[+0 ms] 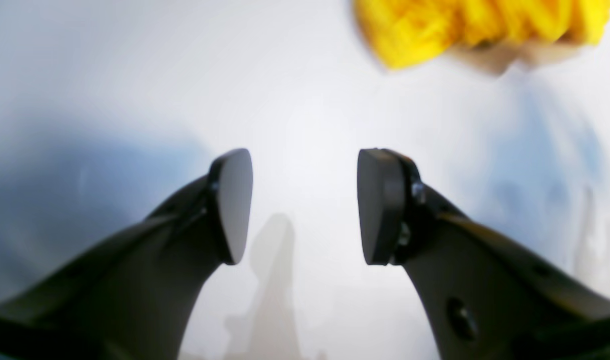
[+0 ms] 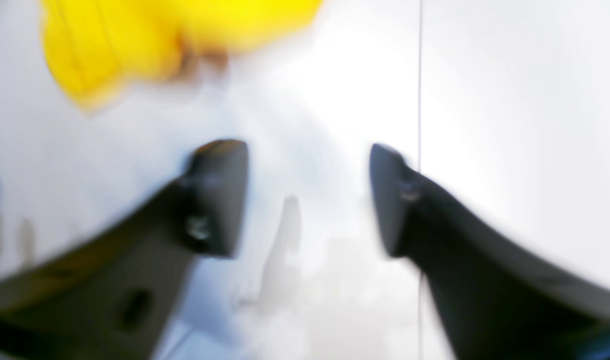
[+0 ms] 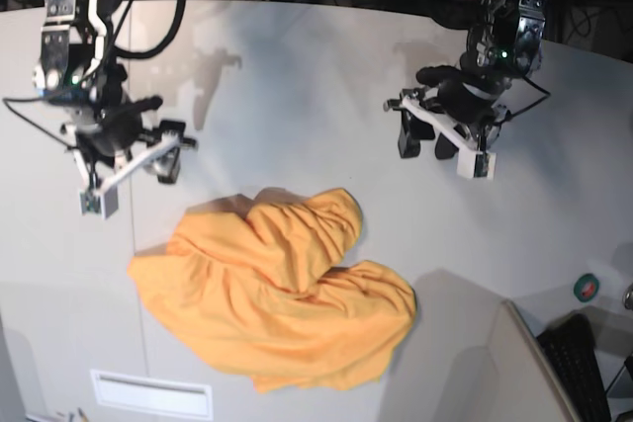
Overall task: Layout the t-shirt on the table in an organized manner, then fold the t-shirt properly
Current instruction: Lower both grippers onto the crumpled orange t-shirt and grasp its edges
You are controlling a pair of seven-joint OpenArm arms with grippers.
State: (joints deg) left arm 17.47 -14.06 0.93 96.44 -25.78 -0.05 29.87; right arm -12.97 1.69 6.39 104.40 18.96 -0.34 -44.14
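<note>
Base overhead; wrist views low, sharing t-shirt

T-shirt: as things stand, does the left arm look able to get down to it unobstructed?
Probably yes. The left gripper hangs open above bare table, apart from the crumpled t-shirt, with nothing lying between them. The shirt's nearest edge shows ahead in the left wrist view.

Blurred t-shirt — beyond parted jaws

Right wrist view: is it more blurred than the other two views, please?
Yes: in the right wrist view the right gripper and t-shirt are smeared; in the left wrist view the left gripper is sharp, the cloth soft; the base view is sharp, with soft shadows on the table.
</note>
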